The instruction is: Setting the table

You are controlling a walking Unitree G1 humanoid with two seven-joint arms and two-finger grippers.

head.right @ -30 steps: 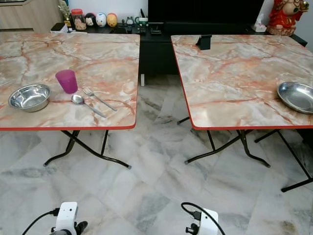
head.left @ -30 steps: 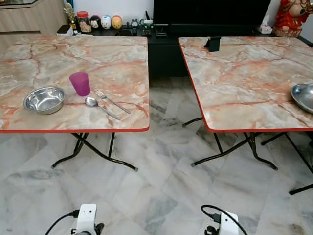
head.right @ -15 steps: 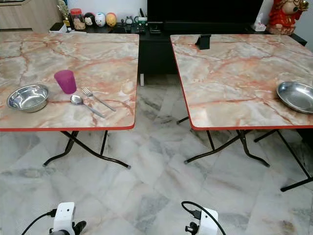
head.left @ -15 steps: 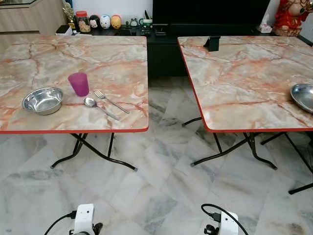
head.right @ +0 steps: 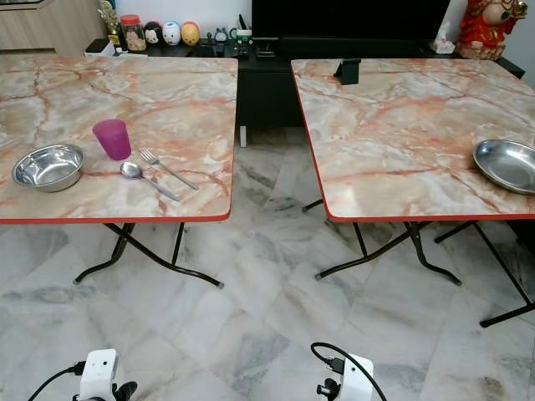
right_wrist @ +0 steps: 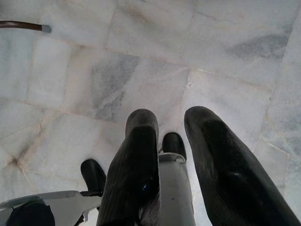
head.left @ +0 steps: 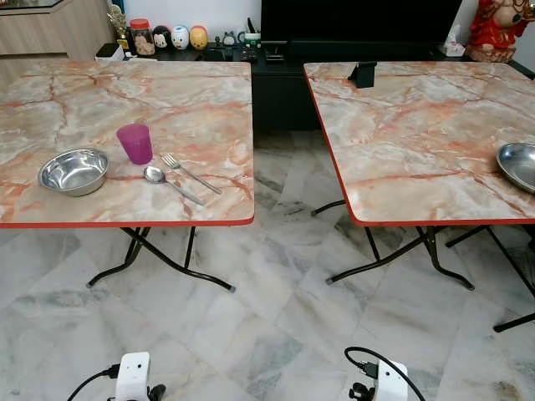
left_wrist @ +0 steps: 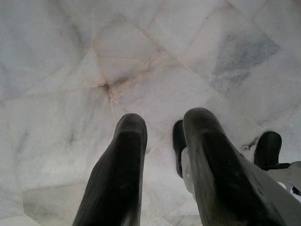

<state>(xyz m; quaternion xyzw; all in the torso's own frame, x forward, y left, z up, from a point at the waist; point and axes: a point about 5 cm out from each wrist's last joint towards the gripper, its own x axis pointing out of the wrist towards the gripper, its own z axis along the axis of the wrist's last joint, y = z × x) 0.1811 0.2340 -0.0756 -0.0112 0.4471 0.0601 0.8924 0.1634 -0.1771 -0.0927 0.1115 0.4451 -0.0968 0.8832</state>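
On the left marble table (head.left: pixel 167 92) lie a steel bowl (head.left: pixel 74 171), a pink cup (head.left: pixel 135 143), a fork (head.left: pixel 191 173) and a spoon (head.left: pixel 170 184), close together near the front edge. A steel plate (head.left: pixel 519 163) rests at the right edge of the right marble table (head.left: pixel 418 125). Both arms hang low over the floor, their wrists at the bottom of the head views. My left gripper (left_wrist: pixel 162 125) is open with nothing between its fingers. My right gripper (right_wrist: pixel 170 121) is open and empty as well, pointing at the floor.
A gap of marble floor (head.left: pixel 284 251) runs between the two tables, whose black folding legs (head.left: pixel 159 255) spread beneath. Behind them stands a dark cabinet (head.left: pixel 276 83) with jars and figurines (head.left: pixel 167 38). A small black stand (head.left: pixel 363 74) sits on the right table's far edge.
The left wrist has dropped a little lower and to the left in the head views. The tables and tableware stay where they were.
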